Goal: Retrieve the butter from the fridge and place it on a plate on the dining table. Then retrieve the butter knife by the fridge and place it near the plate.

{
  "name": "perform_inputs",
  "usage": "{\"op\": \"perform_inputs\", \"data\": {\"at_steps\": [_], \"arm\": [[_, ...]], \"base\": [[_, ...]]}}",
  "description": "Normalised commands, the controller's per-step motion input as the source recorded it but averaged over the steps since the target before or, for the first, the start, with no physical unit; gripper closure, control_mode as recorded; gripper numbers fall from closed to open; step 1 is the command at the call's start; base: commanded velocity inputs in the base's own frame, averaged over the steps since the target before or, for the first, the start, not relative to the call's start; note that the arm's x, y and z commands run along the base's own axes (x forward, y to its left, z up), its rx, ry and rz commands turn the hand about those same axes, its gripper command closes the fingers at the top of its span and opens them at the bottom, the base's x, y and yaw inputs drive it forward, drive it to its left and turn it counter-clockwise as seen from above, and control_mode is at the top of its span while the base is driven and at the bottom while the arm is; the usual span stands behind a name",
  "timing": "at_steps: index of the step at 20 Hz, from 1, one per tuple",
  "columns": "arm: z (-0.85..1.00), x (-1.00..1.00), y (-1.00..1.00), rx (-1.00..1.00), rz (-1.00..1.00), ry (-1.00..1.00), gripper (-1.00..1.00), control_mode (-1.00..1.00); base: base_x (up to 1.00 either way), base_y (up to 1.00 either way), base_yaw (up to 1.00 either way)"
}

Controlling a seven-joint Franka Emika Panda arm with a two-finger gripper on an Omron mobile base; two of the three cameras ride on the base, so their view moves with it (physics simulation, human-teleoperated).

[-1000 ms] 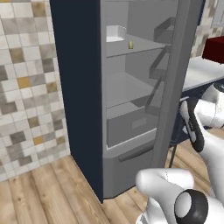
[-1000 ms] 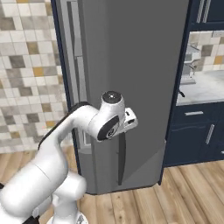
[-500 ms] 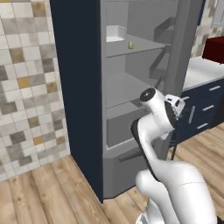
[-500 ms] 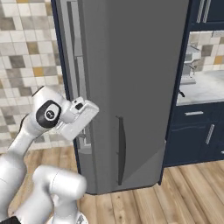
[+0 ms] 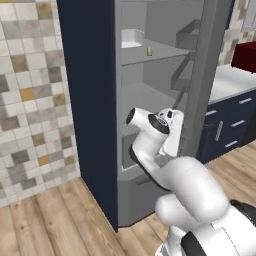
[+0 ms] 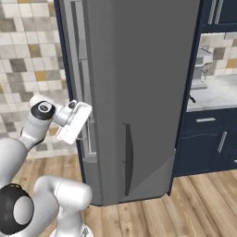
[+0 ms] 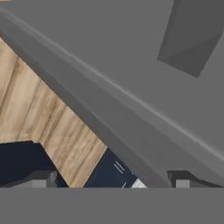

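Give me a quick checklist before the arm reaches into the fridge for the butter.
1. Fridge door open: ok, shelves show in the left base view.
2. Butter in sight: ok, a small yellowish stick standing on the upper shelf beside a white container.
3. Gripper open: ok, tips spread wide in the hand view.
4. Gripper empty: ok, nothing between the tips.
5. Gripper at the butter's height: not ok, the hand sits well below that shelf.
6. Clear path up to the butter: cannot tell.

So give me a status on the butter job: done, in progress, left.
Done: the fridge door stands open. In progress: the end effector, open and empty, is at the fridge opening, below the butter on its upper shelf. Left: grabbing the butter, plating it, then the knife.
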Motion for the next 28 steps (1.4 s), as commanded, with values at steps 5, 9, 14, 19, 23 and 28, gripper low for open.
{"op": "perform_inputs", "data": {"at_steps": [5, 9, 14, 19, 23, 28], "arm": [[0.00, 0.66, 0.31, -0.01, -0.16, 0.05, -1.00, -1.00], [0.04, 0.78, 0.01, 0.00, -0.06, 0.25, -1.00, -1.00], [0.00, 0.24, -0.65, 0.00, 0.00, 0.33, -1.00, -1.00], [0.00, -0.01, -0.99, 0.00, -0.04, 0.36, -1.00, -1.00], [0.00, -0.44, -1.00, 0.01, -0.08, 0.36, -1.00, -1.00], [0.02, -0.72, -1.00, 0.13, -0.03, 0.32, -1.00, -1.00]], "base": [[0.00, 0.00, 0.00], [0.00, 0.00, 0.00], [0.00, 0.00, 0.00], [0.00, 0.00, 0.00], [0.00, 0.00, 0.00], [0.00, 0.00, 0.00]]}}
